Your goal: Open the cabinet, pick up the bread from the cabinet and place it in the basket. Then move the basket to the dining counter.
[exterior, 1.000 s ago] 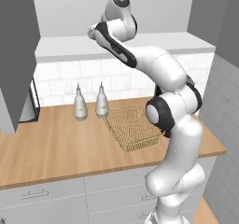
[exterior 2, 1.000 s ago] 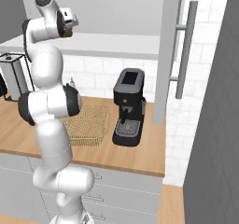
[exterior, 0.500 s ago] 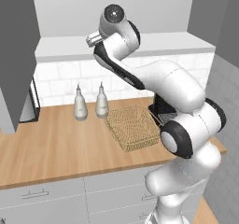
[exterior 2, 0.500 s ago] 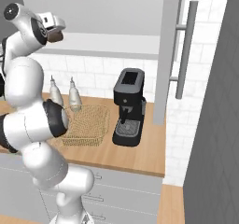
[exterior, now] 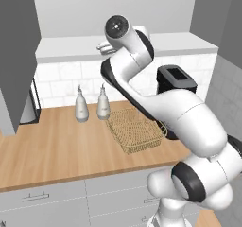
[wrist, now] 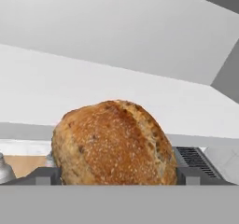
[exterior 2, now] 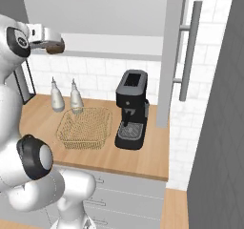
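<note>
Here, in the left base view, the white arm rises from the lower right of the frame, bends back over the short wood counter point(exterior: 56, 145) and lifts its wrist to the upper middle, in front of the open light-grey wall cabinet's pale shelf point(exterior: 71, 46). The two-finger gripper point(exterior: 106, 46) pokes out left of the wrist joint; its fingers are too small there to read. Below the arm, in the middle of the frame, the shallow tan wicker basket point(exterior: 134, 130) sits on the counter. Two small pale bottles point(exterior: 82, 105) stand just left of it near the white tiles, and the black coffee machine point(exterior: 176, 82) shows behind the forearm at right.

In the right base view, the arm fills the left edge, and the gripper point(exterior 2: 51, 46) at upper left holds the small rounded brown loaf of bread point(exterior 2: 55, 47) just in front of the shelf edge, well above the counter. The basket point(exterior 2: 86, 128) lies lower in the middle, with the bottles point(exterior 2: 57, 95) behind it and the coffee machine point(exterior 2: 132, 109) just right of it. An open cabinet door with a long silver bar handle point(exterior 2: 188, 51) stands at upper right.

In the hand view, the bread point(wrist: 114, 143) sits at lower centre, pinched between the two dark fingertips point(wrist: 44, 175) at either side, with the pale cabinet interior point(wrist: 116, 45) behind.
</note>
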